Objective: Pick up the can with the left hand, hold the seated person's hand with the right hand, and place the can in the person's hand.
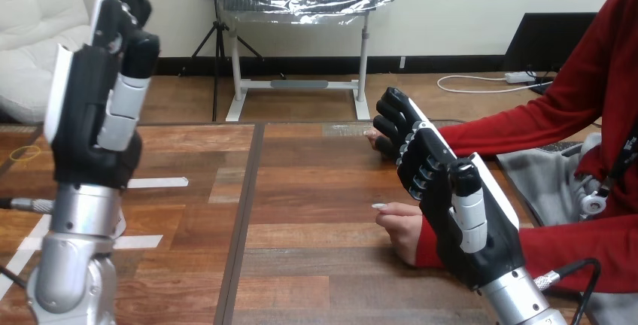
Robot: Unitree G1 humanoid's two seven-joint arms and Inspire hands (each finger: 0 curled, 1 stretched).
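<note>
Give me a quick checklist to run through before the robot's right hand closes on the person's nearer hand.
1. Right hand open, fingers straight: ok.
2. Right hand beside the person's nearer hand: how close, and whether they touch, cannot tell.
3. Right hand curled round that hand: not ok, not yet.
4. Person's nearer hand low at the table: ok.
5. Its palm turned up to receive: cannot tell.
6. Left hand raised clear of the table: ok; it holds nothing.

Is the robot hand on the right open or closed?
Open. The right robot hand stretches its fingers out nearly straight, not curled into a fist.
</note>
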